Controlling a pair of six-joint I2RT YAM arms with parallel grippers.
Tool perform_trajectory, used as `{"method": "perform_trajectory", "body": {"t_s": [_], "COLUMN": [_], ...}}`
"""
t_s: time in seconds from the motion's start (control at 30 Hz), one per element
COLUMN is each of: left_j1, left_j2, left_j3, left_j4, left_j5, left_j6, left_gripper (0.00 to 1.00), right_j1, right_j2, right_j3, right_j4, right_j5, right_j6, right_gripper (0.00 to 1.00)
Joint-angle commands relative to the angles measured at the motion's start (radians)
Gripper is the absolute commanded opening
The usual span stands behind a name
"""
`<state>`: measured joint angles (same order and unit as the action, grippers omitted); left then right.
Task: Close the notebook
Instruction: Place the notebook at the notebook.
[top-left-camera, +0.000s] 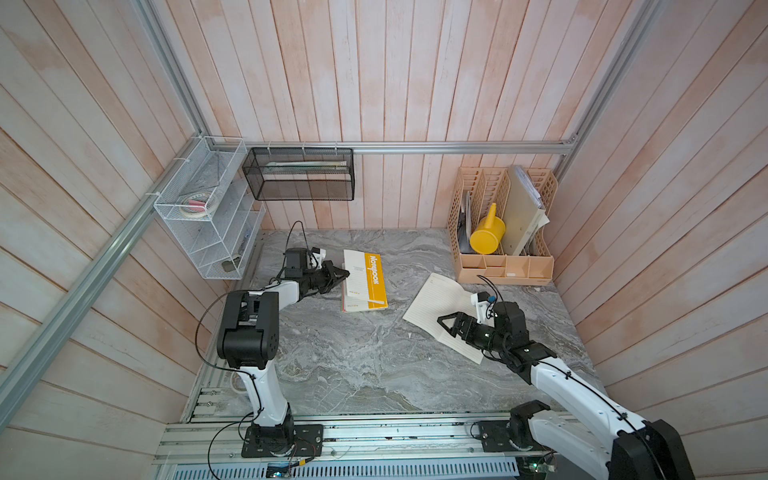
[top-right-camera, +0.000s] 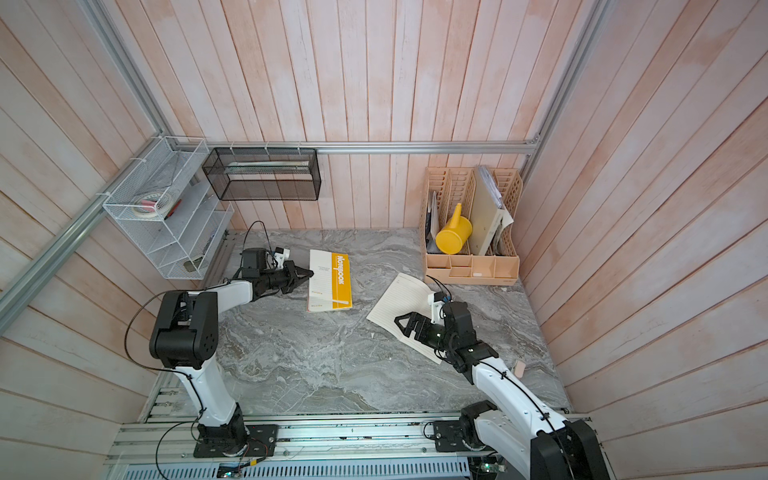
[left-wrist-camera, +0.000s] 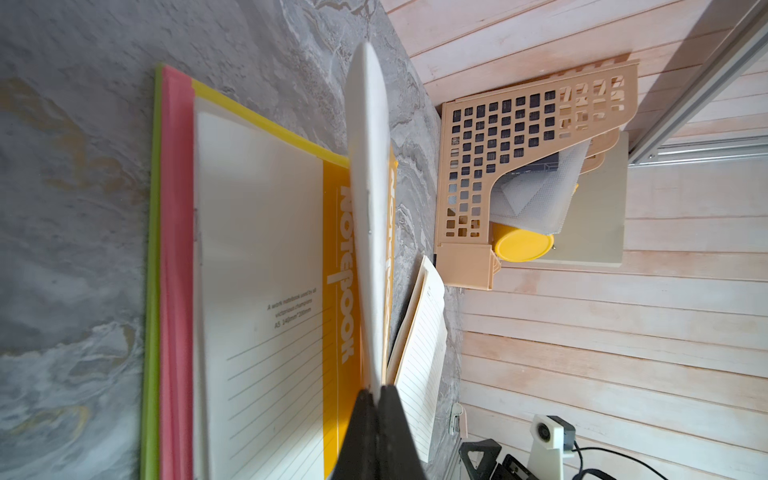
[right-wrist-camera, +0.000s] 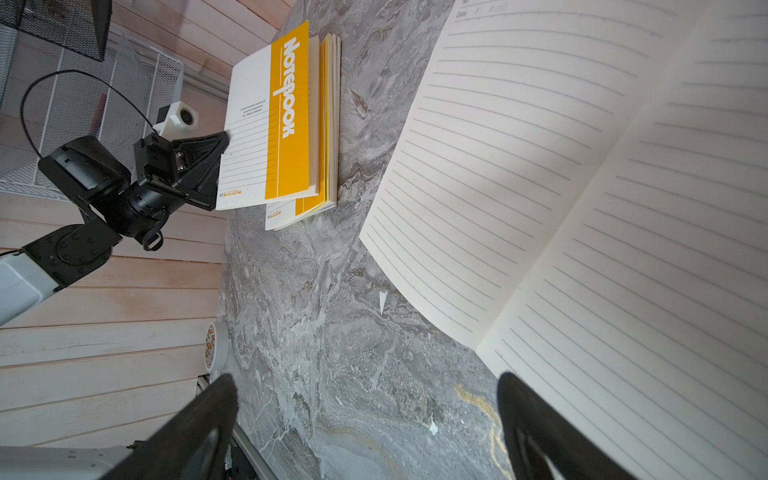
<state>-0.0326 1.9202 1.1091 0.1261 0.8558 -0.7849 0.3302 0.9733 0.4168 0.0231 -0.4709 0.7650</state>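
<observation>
Grey-veined marble, serving as the table (top-left-camera: 353, 374) and bearing everything here. Hanging on the left wall as a white wire rack (top-left-camera: 199, 224), with a black mesh basket (top-left-camera: 299, 174) just to its right on the far wall.

Stretching in from the left with the left gripper (top-left-camera: 345, 273), pressing its fingers together on the left edge of the yellow notebook (top-left-camera: 372, 282). Pinching the whole top notebook there and holding it raised off the cover beneath, as seen from the right wrist. Showing that notebook edge-on in the left wrist view, between the dark fingertips (left-wrist-camera: 359, 432). Held at the far left of the table, immediately right of the claw, above a pink and green stack (left-wrist-camera: 174, 270).

Lying well apart to the right as the open notebook (top-left-camera: 434, 299), spread flat with lined pages up and angled toward the near right. Hovering over its near pages with the right gripper (top-left-camera: 449, 326), fingers (right-wrist-camera: 216, 403) standing wide apart and gripping nothing. Not touching the paper.

Standing in the far right corner as a beige desk organiser (top-left-camera: 503, 266), holding a yellow watering can (top-left-camera: 487, 237) and some papers.
</observation>
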Motion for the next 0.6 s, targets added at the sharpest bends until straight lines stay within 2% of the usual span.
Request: {"method": "perform_trajectory", "body": {"t_s": [0.0, 0.57], "left_j1": [0.005, 0.007], "left_j2": [0.029, 0.068], "left_j3": [0.011, 0.001], "left_j4": [-0.007, -0.027], "left_j5": [-0.001, -0.030], "left_j6": [0.036, 0.076], "left_gripper": [0.00, 0.00], "right_j1": [-0.007, -0.007], "right_j2": [-0.015, -0.031], "right_j3": [-0.015, -0.007], "right_j4": [-0.005, -0.024], "right_j5": [-0.005, -0.003], "right_j6": [-0.006, -0.004], "right_gripper": [0.98, 0.98]}}
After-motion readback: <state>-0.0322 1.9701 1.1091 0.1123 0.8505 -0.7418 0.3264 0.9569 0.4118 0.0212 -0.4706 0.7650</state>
